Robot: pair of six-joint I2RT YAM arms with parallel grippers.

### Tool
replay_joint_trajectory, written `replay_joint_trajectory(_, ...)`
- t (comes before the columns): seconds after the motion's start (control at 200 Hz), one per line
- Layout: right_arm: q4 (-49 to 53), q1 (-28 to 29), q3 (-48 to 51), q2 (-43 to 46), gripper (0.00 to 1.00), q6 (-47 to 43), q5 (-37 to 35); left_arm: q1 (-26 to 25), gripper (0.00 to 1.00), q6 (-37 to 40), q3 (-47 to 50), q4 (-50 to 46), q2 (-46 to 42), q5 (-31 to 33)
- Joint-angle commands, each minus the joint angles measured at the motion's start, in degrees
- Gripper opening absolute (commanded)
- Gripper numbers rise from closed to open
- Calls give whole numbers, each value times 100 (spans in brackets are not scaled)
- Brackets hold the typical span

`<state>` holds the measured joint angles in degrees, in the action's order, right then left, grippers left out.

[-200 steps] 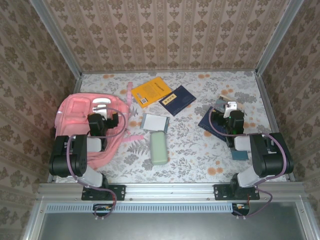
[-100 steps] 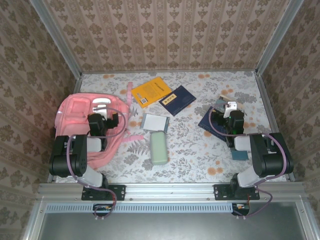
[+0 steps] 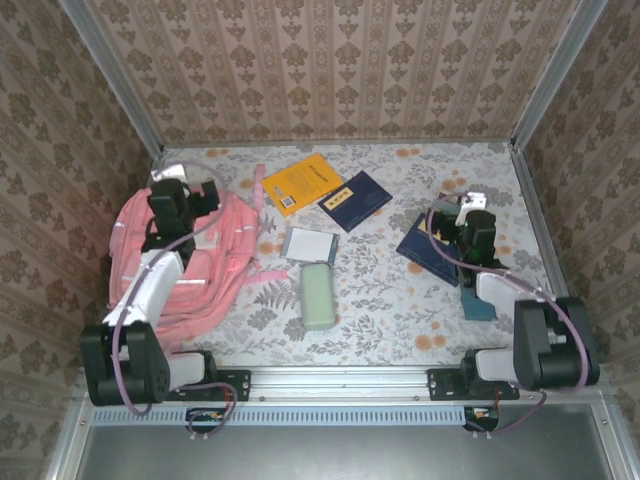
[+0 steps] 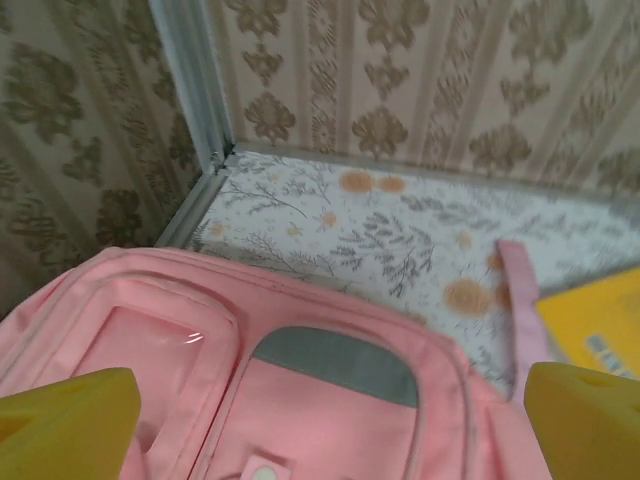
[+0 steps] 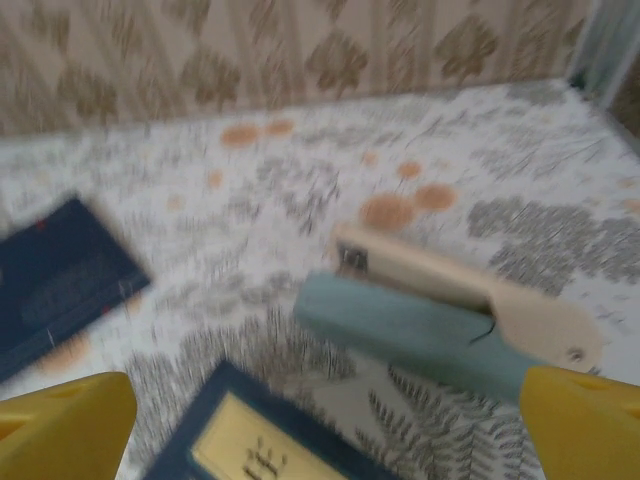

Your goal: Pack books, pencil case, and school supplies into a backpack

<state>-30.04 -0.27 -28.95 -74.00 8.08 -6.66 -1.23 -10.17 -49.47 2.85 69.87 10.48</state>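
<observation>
Wallpapered enclosure on three sides, floral worktop (image 3: 400, 310) underneath. Found left end effector (image 3: 188, 183) spread wide and holding nothing, hovering above the far end of the backpack (image 3: 228, 240); from its wrist view, looking down on a grey patch (image 4: 335, 365) and curved zip line on the pink front. Found right end effector (image 3: 456, 211) likewise spread wide and empty, over a navy book (image 3: 420, 250) at right, with a teal-and-cream item (image 5: 420, 330) just beyond its fingers.

Recorded, against a second ago, a rise of the left arm nearly straight up over the backpack, and a slight rise of the right arm. Recorded no shift among the things on the worktop. Judged as set-up, the left side probably for opening the backpack; packing not yet begun.

Noted backpack lying flat at left, front up, long axis near-to-far, top apparently toward the far wall. Noted pencil case (image 3: 318, 295) near centre, long axis near-to-far; pad (image 3: 308, 243) just beyond it; yellow-orange book (image 3: 302, 182) and second navy book (image 3: 356, 200) farther back, both skewed diagonally.
</observation>
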Motion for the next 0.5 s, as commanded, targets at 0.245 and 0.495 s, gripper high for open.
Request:
replay_joint_trajectory(0.245, 2592, -9, -1099, 1294, 100, 2188, 353, 286, 100, -1604, 120, -3167, -825, -660)
replay_joint_trajectory(0.495, 3355, 618, -1725, 1335, 100, 2319, 895, -208, 97, -2187, 752, -2900, -160, -1384)
